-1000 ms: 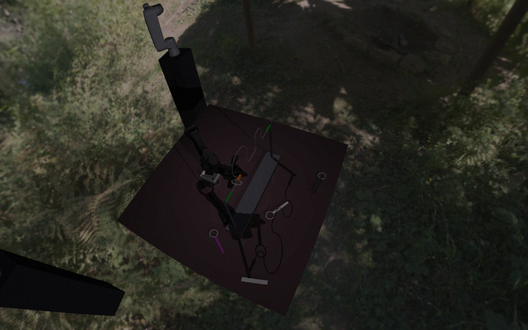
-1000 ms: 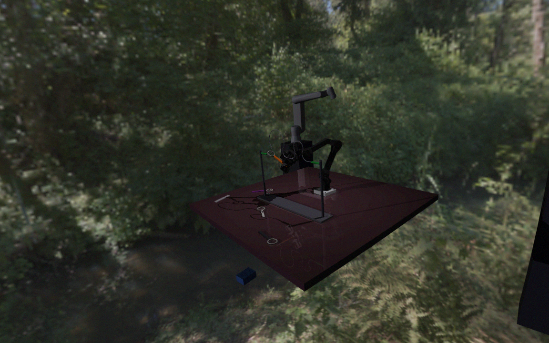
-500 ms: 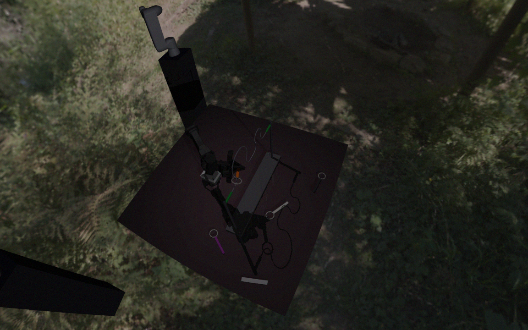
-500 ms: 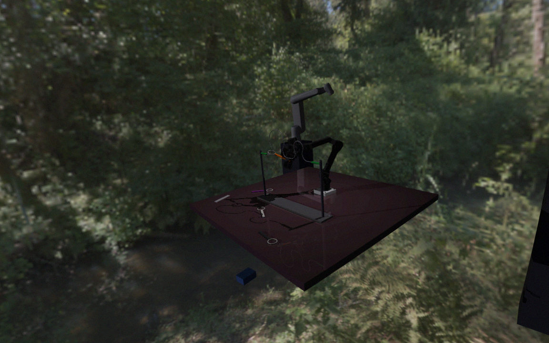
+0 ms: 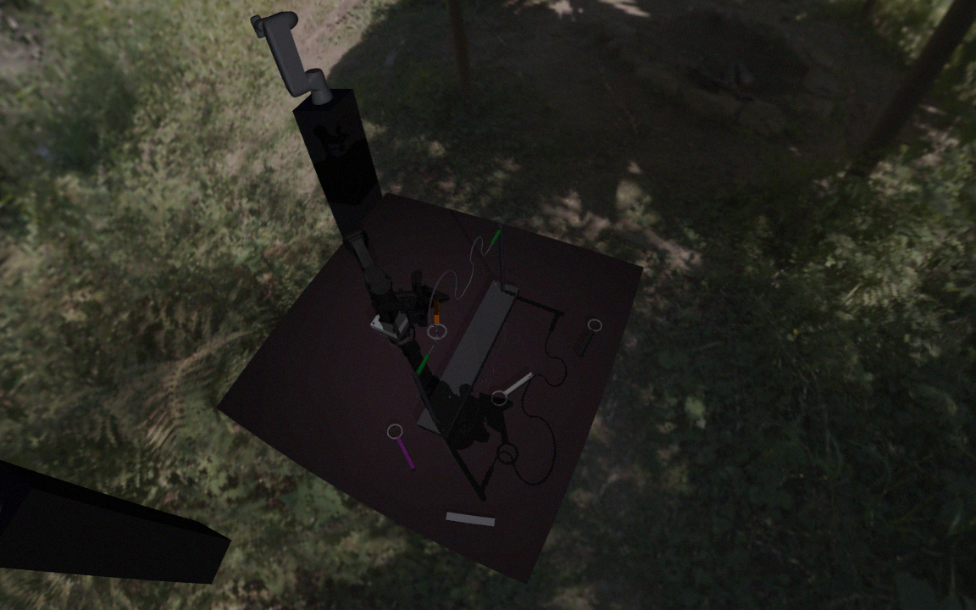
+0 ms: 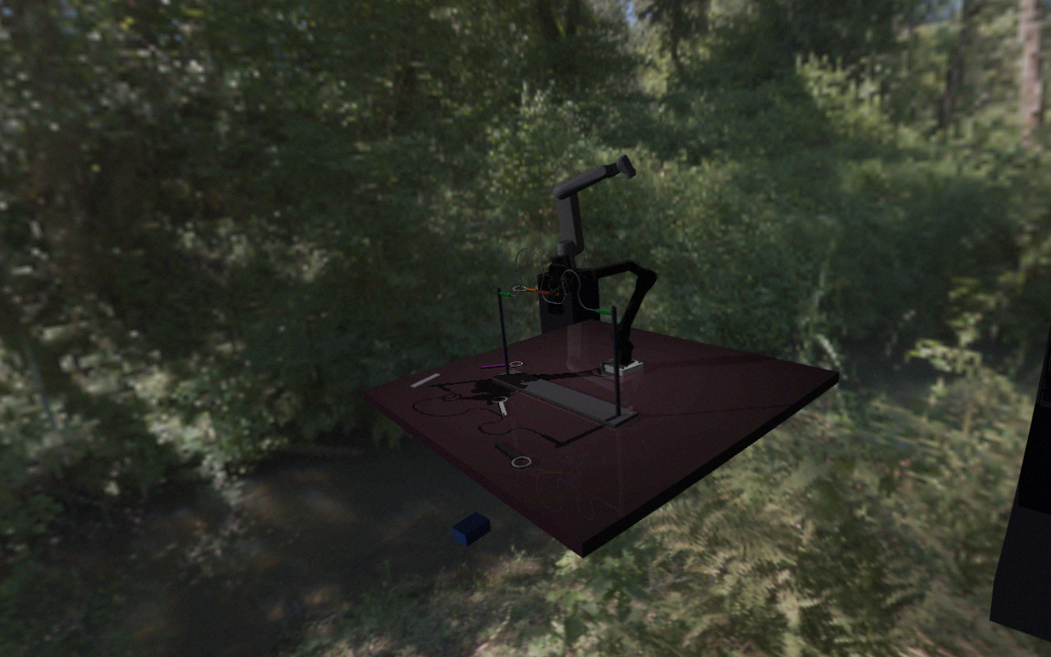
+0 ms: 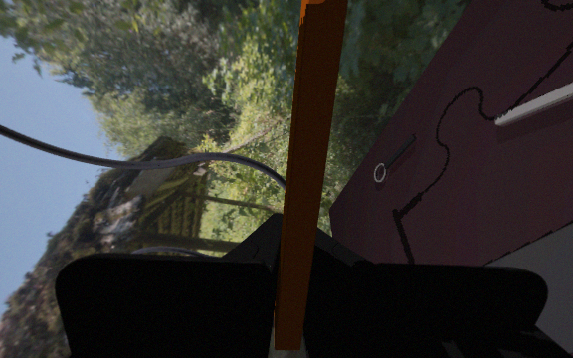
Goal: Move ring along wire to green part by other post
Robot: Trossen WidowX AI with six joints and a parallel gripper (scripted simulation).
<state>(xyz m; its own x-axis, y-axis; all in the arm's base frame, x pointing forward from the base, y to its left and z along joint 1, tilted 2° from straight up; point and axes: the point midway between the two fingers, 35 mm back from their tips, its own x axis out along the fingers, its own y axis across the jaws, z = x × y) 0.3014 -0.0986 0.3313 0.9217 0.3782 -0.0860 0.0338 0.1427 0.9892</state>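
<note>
The orange handle (image 5: 436,312) (image 6: 541,291) (image 7: 316,124) is clamped in my shut gripper (image 5: 437,301) (image 6: 559,292) (image 7: 293,244), well above the table. Its ring (image 5: 437,339) (image 6: 519,291) is just past the inner end of one green part (image 5: 423,363) (image 6: 504,294), beside that post (image 6: 502,335). The thin grey wire (image 7: 157,163) appears to pass through the ring; whether they touch is too small to tell. The wire loops across to the other green part (image 5: 495,236) (image 6: 604,311) at the other post (image 5: 501,265) (image 6: 616,367). The ring is outside the wrist view.
A grey base plate (image 5: 476,341) (image 6: 570,398) carries the posts. On the table lie loose rings with a purple handle (image 5: 405,453), a white handle (image 5: 519,381) and a black handle (image 5: 587,342), plus a white bar (image 5: 469,519). Dark pedestals (image 5: 340,144) (image 6: 1044,490) stand off the table.
</note>
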